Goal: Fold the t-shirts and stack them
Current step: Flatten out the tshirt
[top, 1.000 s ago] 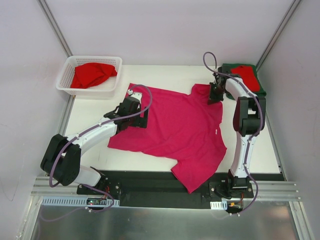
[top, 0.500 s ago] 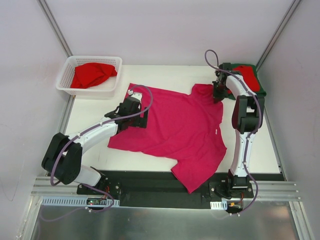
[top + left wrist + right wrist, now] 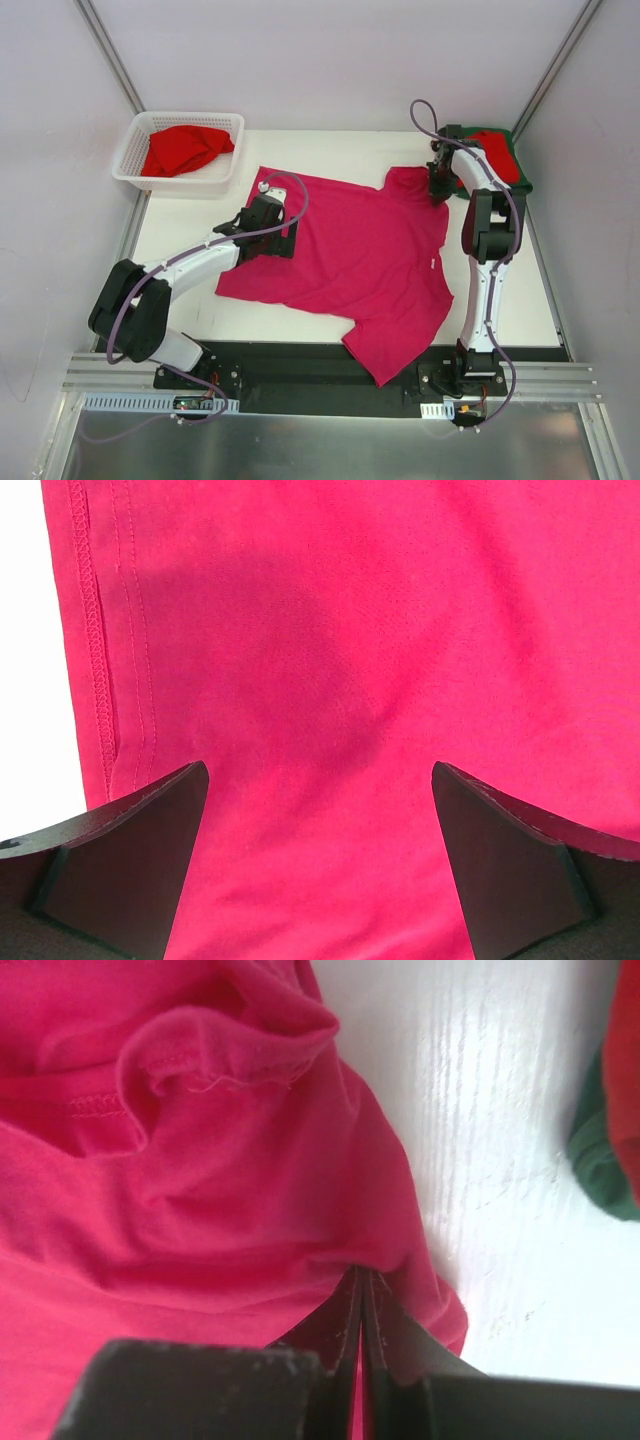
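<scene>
A magenta-pink t-shirt (image 3: 350, 255) lies spread across the white table. My left gripper (image 3: 283, 238) hovers open over its left side, near the stitched hem (image 3: 95, 650). Only flat pink cloth (image 3: 330, 680) shows between the left gripper's (image 3: 318, 770) fingers. My right gripper (image 3: 437, 188) is shut on a pinch of the shirt's far right corner. In the right wrist view, the cloth (image 3: 200, 1190) bunches up just ahead of the right gripper (image 3: 362, 1272). At the back right, a folded red t-shirt (image 3: 495, 152) lies on a dark green one (image 3: 456, 134).
A white lattice basket (image 3: 133, 135) at the back left holds a crumpled red t-shirt (image 3: 185, 148). The green shirt's edge (image 3: 600, 1160) lies just right of the right gripper across a strip of bare table (image 3: 500, 1110). Frame posts and walls close in the table.
My right gripper has shifted slightly toward the back right, still pinching the shirt corner. The left arm has barely moved.
</scene>
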Robot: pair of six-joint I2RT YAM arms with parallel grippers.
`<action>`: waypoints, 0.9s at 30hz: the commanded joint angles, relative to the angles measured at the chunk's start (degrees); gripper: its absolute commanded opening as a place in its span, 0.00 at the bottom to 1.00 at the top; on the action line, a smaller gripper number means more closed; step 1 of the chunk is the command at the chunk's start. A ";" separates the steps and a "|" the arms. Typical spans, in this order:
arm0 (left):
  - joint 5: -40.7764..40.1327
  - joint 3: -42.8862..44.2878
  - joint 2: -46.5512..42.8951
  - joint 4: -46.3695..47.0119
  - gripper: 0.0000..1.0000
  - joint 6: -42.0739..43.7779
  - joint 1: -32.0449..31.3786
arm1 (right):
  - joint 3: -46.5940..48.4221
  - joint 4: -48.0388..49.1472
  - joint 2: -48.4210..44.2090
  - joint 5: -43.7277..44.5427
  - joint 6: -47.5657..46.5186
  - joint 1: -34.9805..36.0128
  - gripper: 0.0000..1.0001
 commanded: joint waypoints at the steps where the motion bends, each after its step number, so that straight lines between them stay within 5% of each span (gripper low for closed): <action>1: -1.74 1.99 0.45 0.91 0.95 0.67 -0.29 | 4.54 -2.07 0.94 4.06 -2.01 -0.26 0.01; 18: -2.79 1.29 -0.42 0.91 0.95 0.49 -0.37 | 9.48 -0.42 4.99 6.61 -3.68 -0.44 0.01; 27: -2.62 0.50 -4.73 0.91 0.95 0.32 -0.37 | -7.83 11.72 -17.24 5.23 -0.26 -0.44 0.03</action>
